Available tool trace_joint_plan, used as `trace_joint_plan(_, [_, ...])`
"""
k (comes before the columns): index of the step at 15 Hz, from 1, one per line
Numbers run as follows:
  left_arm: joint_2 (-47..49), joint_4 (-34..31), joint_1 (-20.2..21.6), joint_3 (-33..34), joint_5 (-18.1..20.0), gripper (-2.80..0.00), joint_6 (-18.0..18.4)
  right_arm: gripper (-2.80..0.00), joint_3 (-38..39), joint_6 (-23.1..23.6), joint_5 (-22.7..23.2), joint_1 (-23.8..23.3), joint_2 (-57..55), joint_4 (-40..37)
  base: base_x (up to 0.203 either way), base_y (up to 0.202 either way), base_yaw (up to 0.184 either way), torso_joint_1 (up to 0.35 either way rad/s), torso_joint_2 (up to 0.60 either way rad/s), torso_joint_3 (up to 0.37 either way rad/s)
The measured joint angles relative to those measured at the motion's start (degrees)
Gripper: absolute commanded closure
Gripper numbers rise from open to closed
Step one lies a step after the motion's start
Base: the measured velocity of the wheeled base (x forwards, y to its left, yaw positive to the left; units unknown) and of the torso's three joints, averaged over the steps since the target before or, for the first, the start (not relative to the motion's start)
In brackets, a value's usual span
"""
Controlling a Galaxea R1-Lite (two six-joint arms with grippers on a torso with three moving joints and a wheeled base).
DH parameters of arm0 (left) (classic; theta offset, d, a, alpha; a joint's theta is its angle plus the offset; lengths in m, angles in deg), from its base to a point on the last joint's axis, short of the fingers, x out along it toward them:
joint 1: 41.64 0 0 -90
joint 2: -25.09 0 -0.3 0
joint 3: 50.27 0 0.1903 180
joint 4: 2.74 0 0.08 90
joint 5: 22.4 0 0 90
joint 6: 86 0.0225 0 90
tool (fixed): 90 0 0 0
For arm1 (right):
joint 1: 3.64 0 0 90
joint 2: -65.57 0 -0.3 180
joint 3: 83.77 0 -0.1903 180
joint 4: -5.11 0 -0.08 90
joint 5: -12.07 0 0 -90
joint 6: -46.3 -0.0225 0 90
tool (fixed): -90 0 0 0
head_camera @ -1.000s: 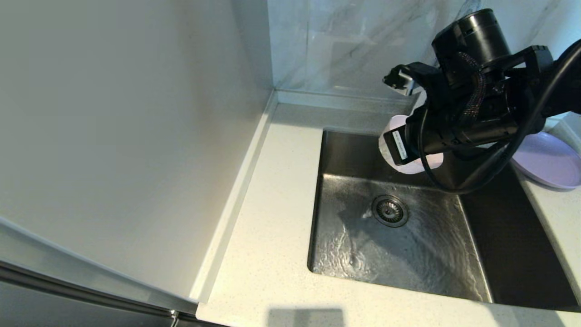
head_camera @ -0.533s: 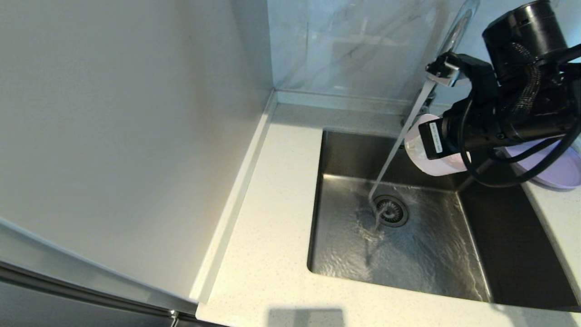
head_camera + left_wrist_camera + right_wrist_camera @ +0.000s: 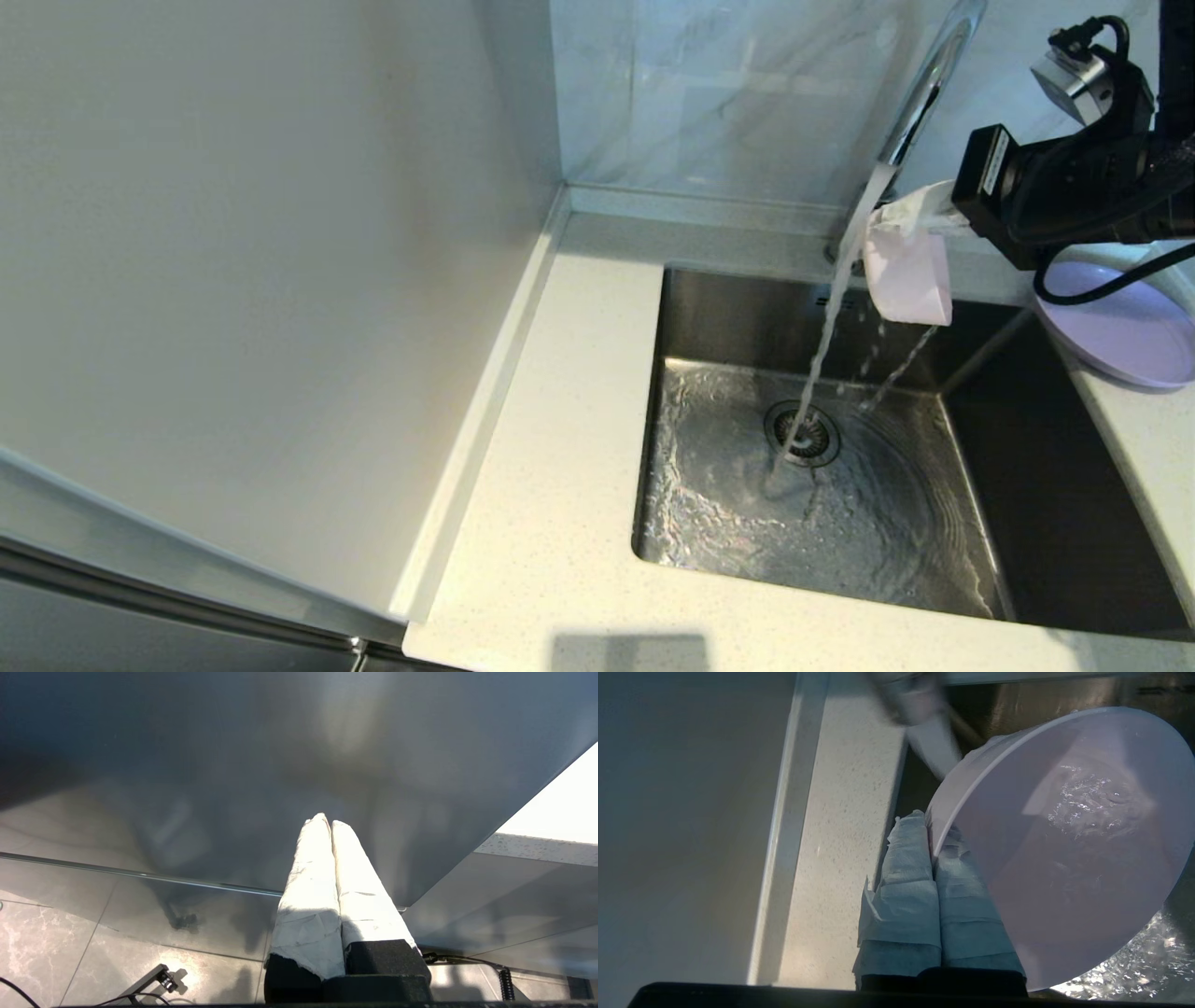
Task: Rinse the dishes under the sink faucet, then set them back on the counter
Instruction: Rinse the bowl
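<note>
The speckled counter (image 3: 551, 523) surrounds the sink (image 3: 1027, 523); the lavender plate (image 3: 1120, 341) rests on it.

From the head we look forward and down, from some way off, onto the sink (image 3: 822, 504) and the pale surface (image 3: 551, 523) around it, with the faucet (image 3: 920, 89) at the far edge. Our right wrist camera sits close behind its jaws, facing down over the cup (image 3: 1064, 844), the same surface (image 3: 840, 858) and the faucet's spout (image 3: 910, 695). Our left wrist camera faces elsewhere, toward a grey panel (image 3: 233, 765) and tiled floor (image 3: 70, 952).
</note>
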Motion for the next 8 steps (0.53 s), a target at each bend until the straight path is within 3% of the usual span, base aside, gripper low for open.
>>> trace_joint_plan(5, [0.0, 0.02, 0.0, 0.0, 0.01, 0.0, 0.02, 0.0, 9.39, -1.74, 6.99, -8.9, 1.2, 5.51, 0.0, 0.0, 0.0, 0.0, 0.0, 0.0])
trace_joint_plan(8, [0.0, 0.02, 0.0, 0.0, 0.01, 0.0, 0.04, 0.0, 11.51, -8.37, 13.87, -12.61, 1.6, 8.0, 0.0, 0.0, 0.0, 0.0, 0.0, 0.0])
